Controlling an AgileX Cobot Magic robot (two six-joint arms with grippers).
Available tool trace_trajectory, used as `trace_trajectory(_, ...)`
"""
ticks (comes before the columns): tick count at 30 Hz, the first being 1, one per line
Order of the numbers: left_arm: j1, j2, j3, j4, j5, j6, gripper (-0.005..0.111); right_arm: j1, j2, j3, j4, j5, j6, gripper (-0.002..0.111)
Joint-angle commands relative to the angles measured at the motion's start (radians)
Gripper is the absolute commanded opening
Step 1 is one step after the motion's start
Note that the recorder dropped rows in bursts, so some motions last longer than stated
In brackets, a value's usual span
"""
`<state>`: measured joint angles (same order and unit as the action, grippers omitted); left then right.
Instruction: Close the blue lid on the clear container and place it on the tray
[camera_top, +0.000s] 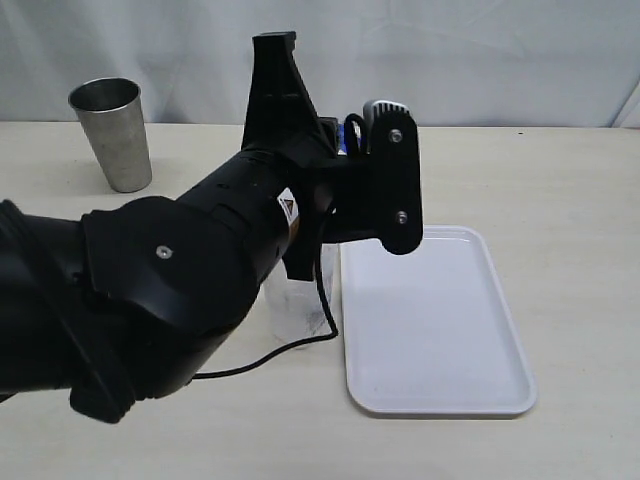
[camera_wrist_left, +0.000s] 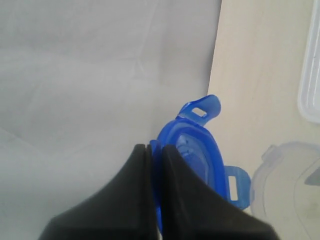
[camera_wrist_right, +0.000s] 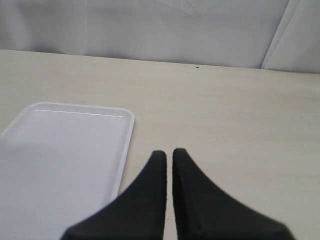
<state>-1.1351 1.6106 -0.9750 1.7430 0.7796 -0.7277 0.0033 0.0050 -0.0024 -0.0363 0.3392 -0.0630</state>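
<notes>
My left gripper (camera_wrist_left: 155, 146) is shut on the edge of the blue lid (camera_wrist_left: 192, 150), which it holds on edge above the table with the snap flaps sticking out. In the exterior view only a sliver of the blue lid (camera_top: 349, 133) shows behind the left wrist. The clear container (camera_top: 292, 300) stands upright under the left arm, just left of the tray (camera_top: 430, 370); its open rim (camera_wrist_left: 287, 185) shows in the left wrist view, beside and below the lid. My right gripper (camera_wrist_right: 169, 151) hovers shut and empty over bare table beside the tray (camera_wrist_right: 60, 150).
A grey steel tumbler (camera_top: 112, 130) stands at the back left. A black cable (camera_top: 300, 345) trails down past the container. The left arm's bulk hides much of the table's left side. A white backdrop closes the far edge.
</notes>
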Motion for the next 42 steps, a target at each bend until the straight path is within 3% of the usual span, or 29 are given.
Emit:
trace_trajectory(1,-0.018,-0.004,-0.004,0.001,0.027,0.002,0.000,-0.006,-0.005,0.002,-0.001,0.002,-0.001,0.005)
trace_trajectory(29,-0.018,-0.004,0.065,0.001,0.032,0.017,0.000,-0.006,-0.005,0.002,-0.001,0.002,-0.001,0.005)
trace_trajectory(42,-0.051,-0.004,0.065,0.001,0.048,0.017,0.000,-0.006,-0.005,0.002,-0.001,0.002,-0.001,0.005)
